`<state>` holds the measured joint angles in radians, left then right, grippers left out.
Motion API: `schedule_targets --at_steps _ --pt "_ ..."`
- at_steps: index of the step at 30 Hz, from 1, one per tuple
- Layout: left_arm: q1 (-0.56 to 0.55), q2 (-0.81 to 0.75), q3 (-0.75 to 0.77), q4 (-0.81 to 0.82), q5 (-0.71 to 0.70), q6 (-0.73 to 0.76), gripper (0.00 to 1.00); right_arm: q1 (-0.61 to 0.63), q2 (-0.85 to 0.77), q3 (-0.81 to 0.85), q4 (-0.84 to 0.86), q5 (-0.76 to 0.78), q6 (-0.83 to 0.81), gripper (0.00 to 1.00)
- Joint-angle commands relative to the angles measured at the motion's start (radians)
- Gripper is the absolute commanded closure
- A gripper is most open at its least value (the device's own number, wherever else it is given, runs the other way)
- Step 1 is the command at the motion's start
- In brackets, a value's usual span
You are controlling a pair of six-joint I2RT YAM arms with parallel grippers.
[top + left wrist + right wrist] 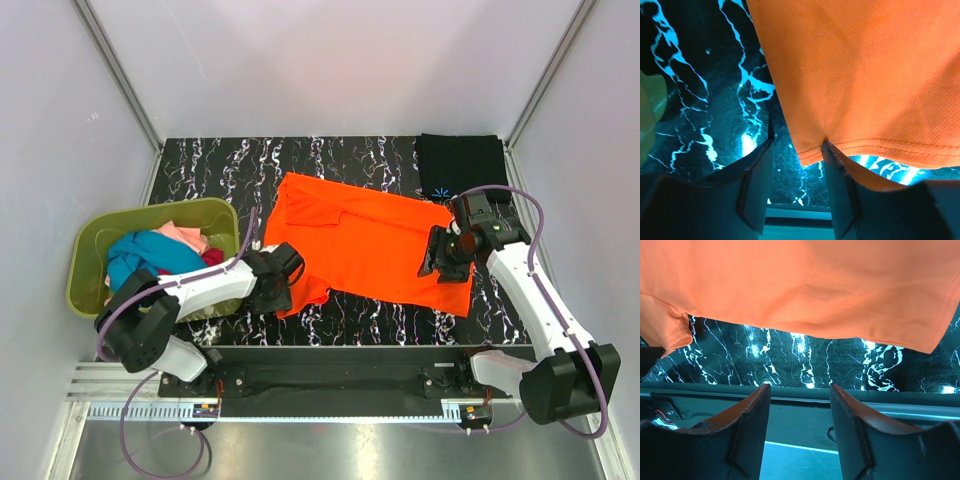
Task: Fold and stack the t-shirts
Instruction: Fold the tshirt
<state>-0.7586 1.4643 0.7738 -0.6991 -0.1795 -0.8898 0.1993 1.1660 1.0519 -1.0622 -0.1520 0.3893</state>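
Left pincer (798, 142) agape at orange t-shirt (865, 75)

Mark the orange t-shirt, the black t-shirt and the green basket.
orange t-shirt (370, 240), top view, middle of its body.
black t-shirt (460, 165), top view, centre of the folded cloth.
green basket (88, 262), top view, its left wall.

Plain orange t-shirt (370, 240); black, white-veined table (205, 170)

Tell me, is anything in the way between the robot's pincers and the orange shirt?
No, nothing visible. Both pincers are open. The left pincer has the hem of the orange shirt right at its fingertips. Only bare table lies between the right pincer and the shirt's edge.
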Motion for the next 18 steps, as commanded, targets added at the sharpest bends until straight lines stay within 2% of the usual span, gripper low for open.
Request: schedule_targets --at_steps 1,5,8,9,11,13,14,16,18 --pt "-0.018 0.017 0.018 -0.003 -0.018 -0.061 0.5 0.008 -0.023 0.0 -0.012 -0.02 -0.003 0.42" --pt "-0.019 0.051 0.035 -0.022 -0.026 -0.063 0.5 0.006 -0.017 -0.006 -0.002 -0.023 0.0 0.42" --pt "-0.021 0.059 0.021 -0.014 -0.002 -0.084 0.56 0.008 -0.009 -0.007 0.002 -0.017 -0.001 0.42" --pt "-0.022 0.056 0.013 -0.01 0.008 -0.09 0.6 0.008 -0.008 -0.007 0.004 -0.015 0.0 0.42" --pt "-0.022 0.028 -0.002 0.012 0.006 -0.104 0.75 0.008 0.001 -0.006 0.008 -0.018 0.003 0.42" --pt "-0.022 -0.007 -0.016 0.015 -0.029 -0.107 0.83 0.006 0.007 -0.003 0.011 -0.017 0.003 0.42" --pt "-0.021 -0.039 -0.011 0.007 -0.043 -0.104 0.91 0.008 0.014 -0.006 0.016 -0.017 0.005 0.42" --pt "-0.022 -0.059 0.028 -0.023 -0.096 -0.074 0.99 0.008 0.027 -0.013 0.016 -0.011 0.002 0.42" --pt "-0.022 -0.073 0.062 -0.045 -0.144 -0.048 1.0 0.009 0.04 -0.02 0.013 0.017 0.008 0.42"
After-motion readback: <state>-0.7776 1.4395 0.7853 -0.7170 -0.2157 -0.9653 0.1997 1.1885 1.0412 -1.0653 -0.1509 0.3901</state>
